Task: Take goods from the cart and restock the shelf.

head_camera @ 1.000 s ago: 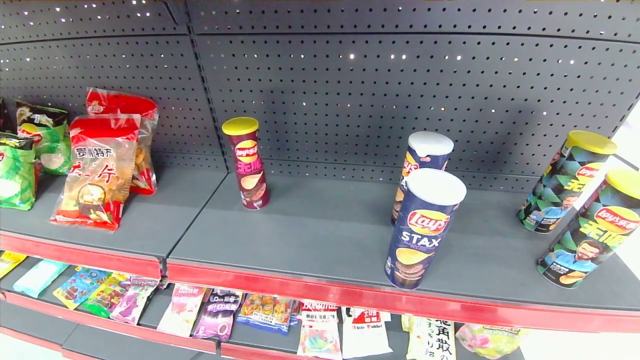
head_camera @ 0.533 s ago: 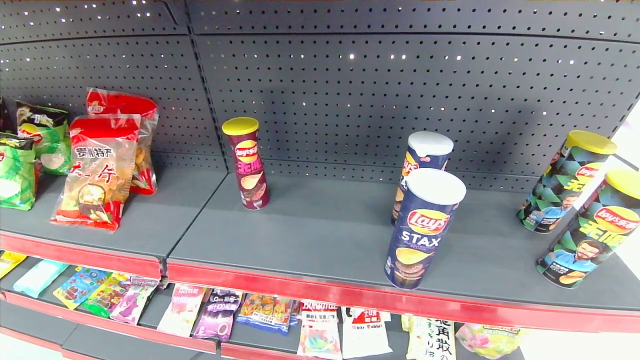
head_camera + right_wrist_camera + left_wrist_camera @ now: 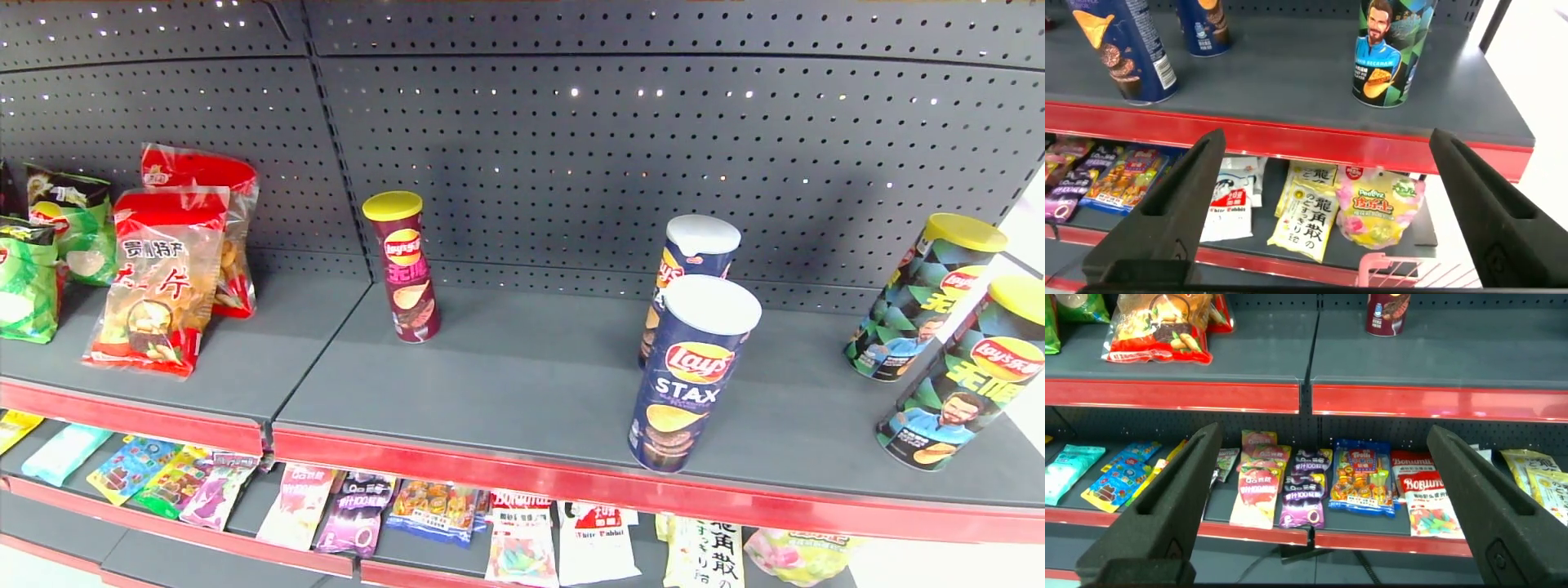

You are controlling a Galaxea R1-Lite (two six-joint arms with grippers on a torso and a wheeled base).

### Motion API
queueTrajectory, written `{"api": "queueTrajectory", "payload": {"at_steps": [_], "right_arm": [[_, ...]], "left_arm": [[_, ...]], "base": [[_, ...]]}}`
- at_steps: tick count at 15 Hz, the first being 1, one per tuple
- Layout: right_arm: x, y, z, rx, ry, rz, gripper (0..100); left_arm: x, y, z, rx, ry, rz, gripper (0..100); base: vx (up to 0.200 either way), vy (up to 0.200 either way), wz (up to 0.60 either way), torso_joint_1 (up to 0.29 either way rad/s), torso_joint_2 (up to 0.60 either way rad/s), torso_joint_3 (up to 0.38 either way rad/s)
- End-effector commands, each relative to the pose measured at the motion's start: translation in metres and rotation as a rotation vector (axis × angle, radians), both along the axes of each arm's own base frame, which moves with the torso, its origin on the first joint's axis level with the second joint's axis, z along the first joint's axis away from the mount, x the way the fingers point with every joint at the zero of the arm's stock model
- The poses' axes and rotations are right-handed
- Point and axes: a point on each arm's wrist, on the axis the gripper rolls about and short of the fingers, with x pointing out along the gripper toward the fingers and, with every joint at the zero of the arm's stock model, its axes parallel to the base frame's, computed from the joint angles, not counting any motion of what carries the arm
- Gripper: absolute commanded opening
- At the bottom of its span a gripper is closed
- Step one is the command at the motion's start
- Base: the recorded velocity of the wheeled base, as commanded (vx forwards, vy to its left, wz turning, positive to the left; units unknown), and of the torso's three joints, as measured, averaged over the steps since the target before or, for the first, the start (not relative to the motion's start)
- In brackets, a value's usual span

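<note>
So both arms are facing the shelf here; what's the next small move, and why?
Probably swing the right end effector toward the pink wire frame, likely the cart. It and the left end effector are open and empty, while the shelf has bare room beside the maroon can.

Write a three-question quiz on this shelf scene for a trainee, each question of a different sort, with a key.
1. True or false: the maroon cardboard chip tube with the yellow lid stands upright on the grey metal upper shelf.
2. How many dark blue cardboard chip tubes with white lids stand on that shelf? A: one. B: two. C: four.
3. Fill the gap: the left claw and the right claw both hold nothing, and their fingers are ____.

Key: 1 true; 2 B; 3 open.
</note>
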Motion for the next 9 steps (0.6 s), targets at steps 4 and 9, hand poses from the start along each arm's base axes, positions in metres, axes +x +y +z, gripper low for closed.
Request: {"api": "queueTrajectory", "payload": {"at_steps": [4,9], "right_arm": [[0.0001,0.0000,0.0000,0.000,0.001,0.001,100],[0.0001,0.0000,0.0000,0.003,0.001,-0.001,100]], "left_arm": [[0.0000,0.0000,0.0000,0.001,-0.001,-0.001,100],[0.0000,0.0000,0.0000,0.004,-0.001,-0.001,100]], "base": [[-0.050,0.000,0.00,0.002,0.00,0.001],[-0.200,0.000,0.00,0.002,0.00,0.003]]}}
